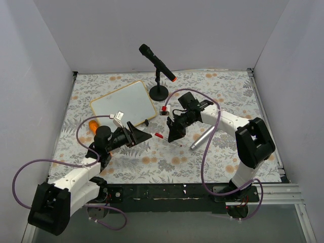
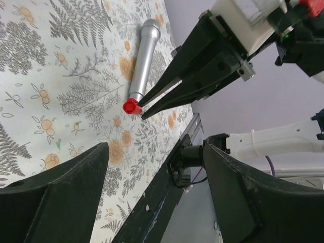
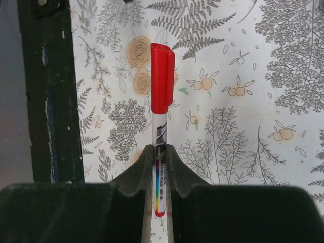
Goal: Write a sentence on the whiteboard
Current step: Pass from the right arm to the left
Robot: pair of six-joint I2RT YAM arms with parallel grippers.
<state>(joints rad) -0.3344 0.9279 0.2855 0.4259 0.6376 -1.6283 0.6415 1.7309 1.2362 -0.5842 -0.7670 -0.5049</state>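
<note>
- Currently, no writing is seen on the whiteboard [image 1: 123, 105]; its glossy white face appears blank in the top view.
- The whiteboard is laid flat at the back left of the table [image 1: 228, 101], well apart from the marker [image 3: 161, 129].
- The marker is clamped in the right gripper [image 3: 160, 152], with the red cap [image 3: 162, 76] still fitted.
- The left gripper [image 2: 154, 157] is held with jaws apart and empty, near the cap.
- Uncapping and all writing are judged to remain.

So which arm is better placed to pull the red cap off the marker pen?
Left. The left fingers stand open facing the red plastic cap, while the right fingers are shut on the white marker barrel.
</note>
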